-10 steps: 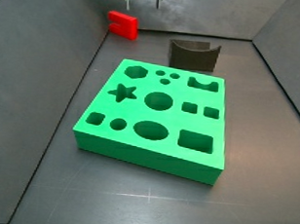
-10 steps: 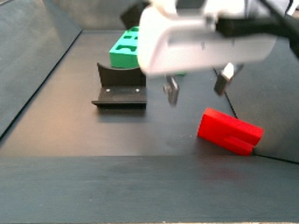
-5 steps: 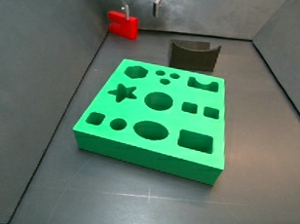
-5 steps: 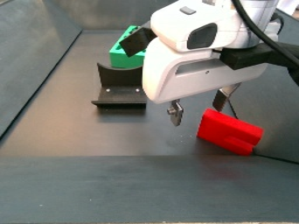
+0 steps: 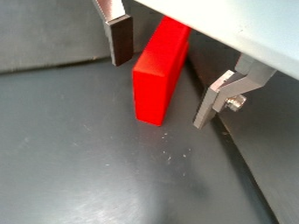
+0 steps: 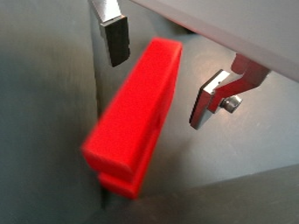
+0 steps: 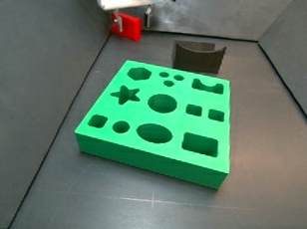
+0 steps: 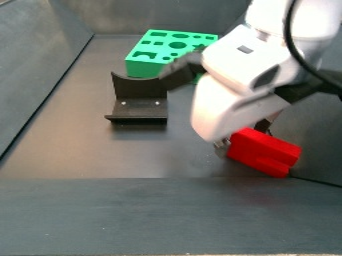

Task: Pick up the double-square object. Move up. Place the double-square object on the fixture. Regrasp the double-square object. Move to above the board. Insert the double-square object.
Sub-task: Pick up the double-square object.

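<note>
The red double-square object [image 5: 156, 74] stands on edge on the dark floor, between my open fingers in both wrist views [image 6: 135, 118]. One finger [image 5: 119, 39] is on one side, the other finger [image 5: 218, 98] on the opposite side, neither touching the block. My gripper [image 7: 128, 20] is low at the far left corner in a side view, around the red block [image 7: 124, 25]. From the opposite side view my gripper [image 8: 238, 140] covers part of the block [image 8: 265, 152]. The dark fixture [image 7: 197, 55] stands behind the green board [image 7: 163, 115].
Grey walls enclose the floor; the block lies close to the wall corner [image 7: 118, 4]. The fixture [image 8: 136, 100] and the board [image 8: 163, 48] sit away from my gripper in a side view.
My gripper has come down over the red block; its open fingers now straddle it. The block, fixture and board have not moved.
</note>
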Motion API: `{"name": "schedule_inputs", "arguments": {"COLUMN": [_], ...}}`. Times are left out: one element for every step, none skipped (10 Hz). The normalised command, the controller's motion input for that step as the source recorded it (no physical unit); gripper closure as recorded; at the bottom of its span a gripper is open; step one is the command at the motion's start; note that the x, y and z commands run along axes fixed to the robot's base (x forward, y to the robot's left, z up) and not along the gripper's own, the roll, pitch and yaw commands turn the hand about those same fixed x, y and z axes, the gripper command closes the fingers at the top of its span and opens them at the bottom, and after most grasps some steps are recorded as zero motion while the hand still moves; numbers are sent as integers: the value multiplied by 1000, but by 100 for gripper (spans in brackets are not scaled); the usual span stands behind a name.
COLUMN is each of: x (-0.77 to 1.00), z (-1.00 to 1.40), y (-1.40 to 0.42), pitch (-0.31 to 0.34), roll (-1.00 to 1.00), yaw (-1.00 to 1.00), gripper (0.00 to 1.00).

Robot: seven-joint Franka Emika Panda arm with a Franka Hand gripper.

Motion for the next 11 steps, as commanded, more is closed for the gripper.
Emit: {"name": "schedule_inputs", "arguments": {"x": [31,-9,0,0,0,0,0,0,0,0,0], "z": [0,0,0,0,0,0,0,0,0,0,0], "y": [0,0,0,0,0,0,0,0,0,0,0], "pitch": [34,-11,0,0,0,0,0,0,0,0,0], "roll": [23,0,0,0,0,0,0,0,0,0,0], "yaw": [0,0,0,0,0,0,0,0,0,0,0], "gripper": [0,0,0,100,100,100,100,100,100,100,100]}}
